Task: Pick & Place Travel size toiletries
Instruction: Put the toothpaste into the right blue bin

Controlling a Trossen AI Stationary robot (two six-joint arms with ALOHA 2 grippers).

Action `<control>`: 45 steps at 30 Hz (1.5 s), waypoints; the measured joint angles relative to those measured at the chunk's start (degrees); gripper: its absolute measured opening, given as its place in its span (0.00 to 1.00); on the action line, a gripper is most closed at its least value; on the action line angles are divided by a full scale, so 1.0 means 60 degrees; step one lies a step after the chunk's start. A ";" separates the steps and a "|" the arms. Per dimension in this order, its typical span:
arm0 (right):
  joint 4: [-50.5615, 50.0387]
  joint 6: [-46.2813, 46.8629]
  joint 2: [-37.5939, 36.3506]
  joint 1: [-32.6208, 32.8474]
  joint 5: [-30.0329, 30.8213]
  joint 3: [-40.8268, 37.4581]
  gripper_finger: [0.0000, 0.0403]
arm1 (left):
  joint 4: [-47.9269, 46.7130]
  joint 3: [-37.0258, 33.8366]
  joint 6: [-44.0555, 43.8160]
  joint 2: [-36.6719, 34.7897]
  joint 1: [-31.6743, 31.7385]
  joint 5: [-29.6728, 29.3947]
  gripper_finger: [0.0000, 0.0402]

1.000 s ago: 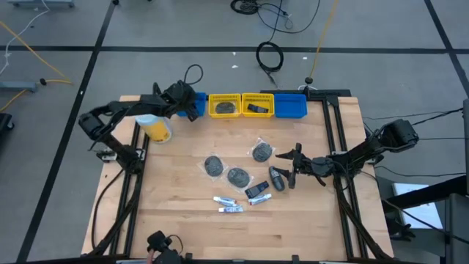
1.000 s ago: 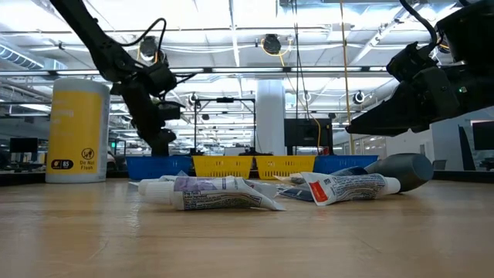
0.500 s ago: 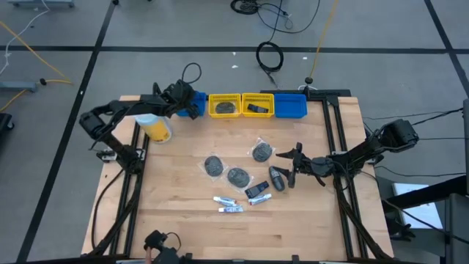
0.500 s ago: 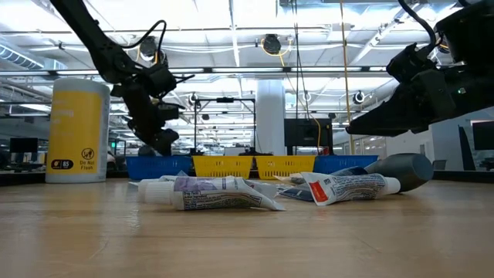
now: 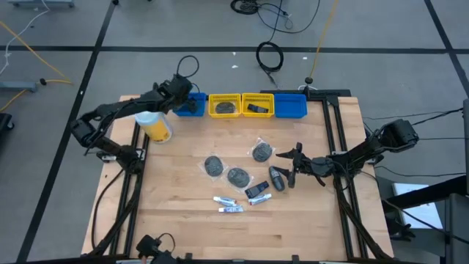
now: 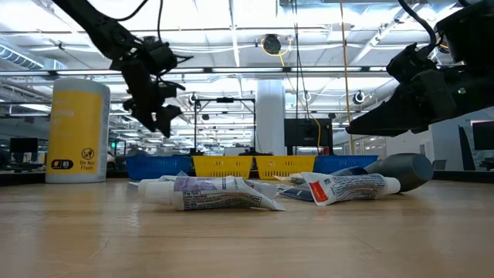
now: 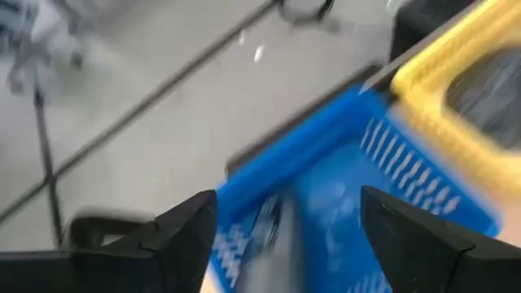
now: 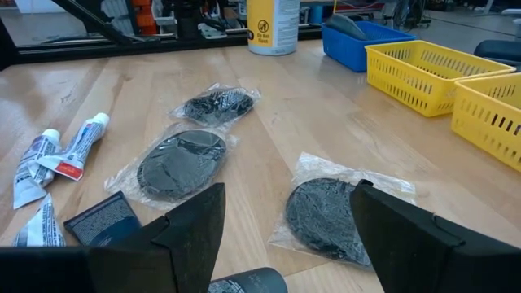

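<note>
Overhead, my left gripper [image 5: 178,86] hangs above the far-left blue bin [image 5: 192,107], fingers spread and holding nothing; in my left wrist view the bin [image 7: 342,195] lies below, with a pale, blurred item [image 7: 264,232] inside that I cannot make out; beside it sits a yellow bin [image 5: 225,105] holding a grey disc, then a second yellow bin [image 5: 258,105] with a dark item in it, then another blue bin [image 5: 290,105]; the yellow canister [image 5: 156,126] stands just beside my left arm.

My right gripper [image 5: 292,160] sits low over the table [image 5: 183,220] near its right side, fingers parted and empty, just beside a dark bottle [image 5: 277,178] lying on its side; three wrapped discs remain on the wood: one [image 5: 262,152] nearest that gripper, one [image 5: 237,176] in the middle, one [image 5: 213,166] to the left; a small dark packet [image 5: 257,192] lies near the bottle; the white tubes [image 5: 229,204] lie together toward the near edge, and at table height they [image 6: 208,193] fill the foreground.
</note>
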 joint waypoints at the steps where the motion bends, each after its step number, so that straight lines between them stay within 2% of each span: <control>1: 0.0000 0.0000 0.0000 0.0000 0.0000 0.0000 0.64 | -0.0562 0.0162 -0.0201 0.0003 0.0057 -0.0113 0.69; 6: 0.0004 0.0000 0.0000 0.0000 0.0003 0.0003 0.64 | -0.2680 0.0836 -0.1315 0.0002 0.0346 -0.0597 0.55; 8: 0.0000 0.0000 0.0000 0.0000 0.0000 0.0000 0.64 | -0.2960 0.0879 -0.1583 0.0002 0.0494 -0.0583 0.48; 15: 0.0004 0.0025 0.0000 0.0000 0.0000 0.0000 0.64 | -0.2786 0.0825 -0.1319 0.0261 0.0865 0.0195 0.20; 20: 0.0007 0.0073 0.0000 0.0000 0.0000 0.0000 0.64 | -0.1640 0.0822 -0.0427 0.0510 0.0543 0.0933 0.03; 26: 0.0059 0.0251 0.0000 0.0000 -0.0007 0.0000 0.64 | 0.0508 0.0622 0.0080 0.0512 -0.0820 0.2027 0.04; 34: 0.0075 0.0259 0.0000 -0.0048 0.0159 0.0002 0.64 | 0.4844 -0.1389 0.0755 0.0508 -0.3585 0.2836 0.01; 37: 0.0053 0.0514 0.0000 -0.0214 0.0492 0.0076 0.64 | 0.6074 -0.2134 0.0287 0.0508 -0.4644 0.2940 0.04; 41: -0.0521 0.0990 -0.0070 -0.0474 0.0339 0.0330 0.64 | 0.7386 -0.3070 -0.0592 0.0508 -0.6018 0.2914 0.04; 45: -0.3036 0.1688 -0.0598 -0.0937 -0.1051 0.0899 0.64 | 0.8671 -0.3804 -0.1892 0.0504 -0.7187 0.2117 0.01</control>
